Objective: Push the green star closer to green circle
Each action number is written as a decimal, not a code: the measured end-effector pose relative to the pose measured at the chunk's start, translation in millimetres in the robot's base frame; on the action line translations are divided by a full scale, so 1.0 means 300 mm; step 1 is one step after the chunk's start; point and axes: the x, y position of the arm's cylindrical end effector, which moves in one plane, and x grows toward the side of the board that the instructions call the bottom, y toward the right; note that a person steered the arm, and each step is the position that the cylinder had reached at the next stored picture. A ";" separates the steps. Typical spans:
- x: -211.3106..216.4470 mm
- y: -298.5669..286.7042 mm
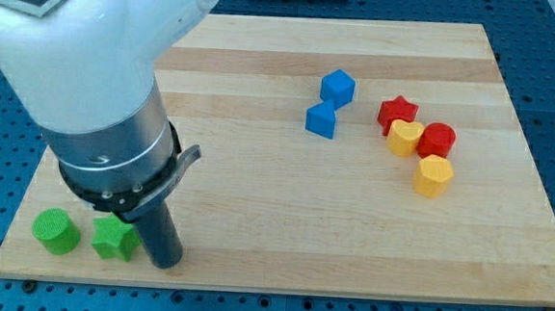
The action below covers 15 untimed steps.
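1. Rig note: no pincer on this arm, so there is nothing to report as apart, together or clamped. The arm ends in a dark rod, and my tip (167,263) rests on the counter (282,233) near its lower-left corner.
2. Green star (114,237): lies at the view's bottom left, just beside my tip, on the tip's 9 o'clock side. Whether they touch I cannot tell; the gap, if any, is very small.
3. Green circle (56,231): sits at 9 o'clock from the star, near it, with a narrow strip of bare wood between them.
4. Other blocks, all well apart at about 2 o'clock from the star: blue cube (338,86), blue wedge-like block (321,120), red star (397,112), yellow heart (405,137), red cylinder (437,139), yellow hexagon (433,175).
5. Handling judgement: the star looks like a small, rigid, light block, not fragile. It should slide easily on smooth wood. Its points make it prone to rotate or skid sideways under an off-centre push.
6. Contact point, judged: press its 3 o'clock face, in line with its centre and the circle.
7. Risk: both blocks lie near the counter's bottom edge; a push drifting toward 6 o'clock could send one off.
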 end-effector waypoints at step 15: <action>-0.207 -0.272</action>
